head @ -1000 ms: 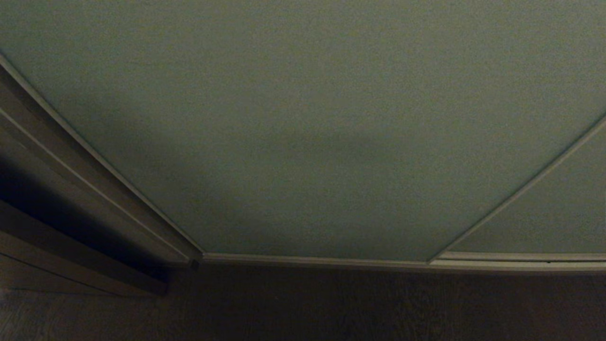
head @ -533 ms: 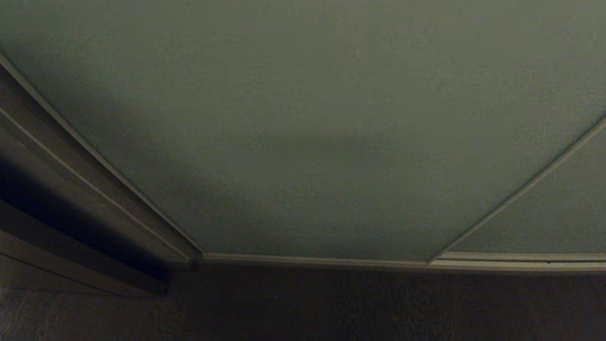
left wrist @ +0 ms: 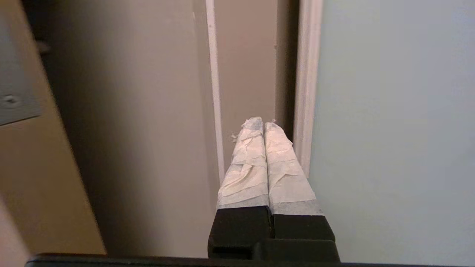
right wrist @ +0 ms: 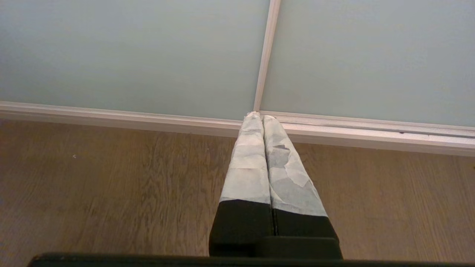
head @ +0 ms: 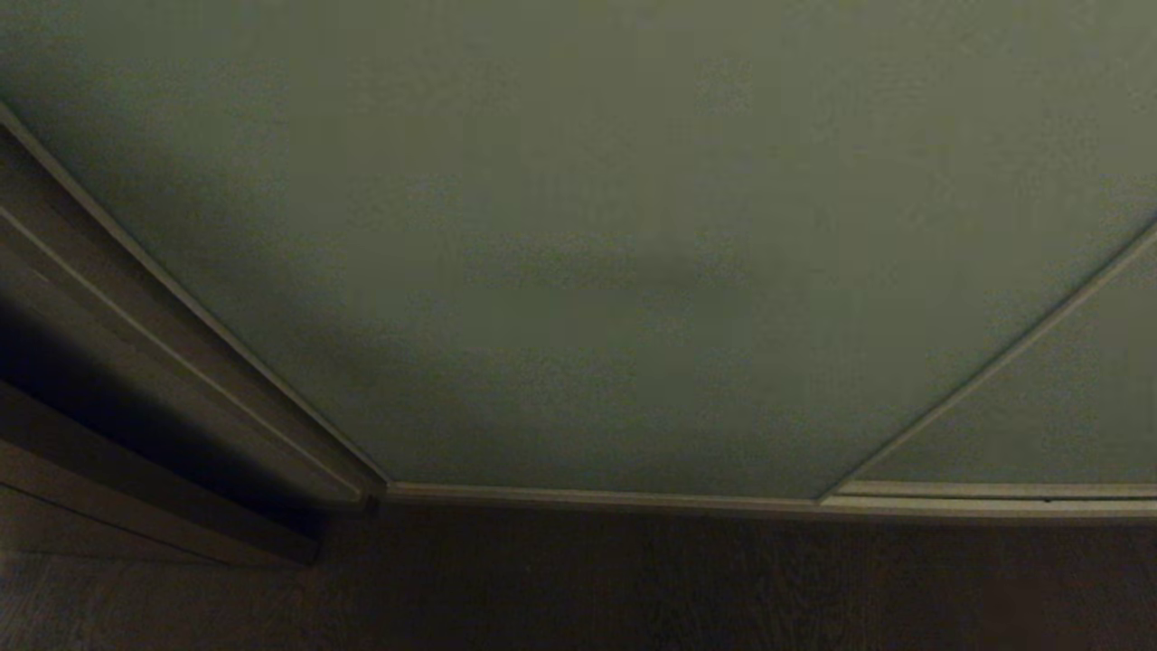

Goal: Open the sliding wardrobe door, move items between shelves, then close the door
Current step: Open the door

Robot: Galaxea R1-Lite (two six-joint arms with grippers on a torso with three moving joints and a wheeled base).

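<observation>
Left claw (left wrist: 263, 124) clenched on nothing, tape-wrapped fingertips (left wrist: 246, 155) pressed together, aimed at the dark gap just beside the pale frame edge (left wrist: 305, 92) of the sliding wardrobe door (head: 587, 253). Right claw (right wrist: 258, 115) likewise clenched and empty, low over the wooden floor (right wrist: 92, 185), pointing at the door's bottom rail (right wrist: 148, 120). Door fully across.

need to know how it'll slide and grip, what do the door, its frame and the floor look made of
Door: smooth matte grey-green panel, perhaps frosted glass or laminate; no grain or glare shows.
Frame: thin pale silver-beige strip, probably painted metal or plastic; hard to tell.
Floor: brown wood grain, likely laminate or wood planks.
Left gripper: shut black fingers wrapped in wrinkled white tape, near the frame.
</observation>
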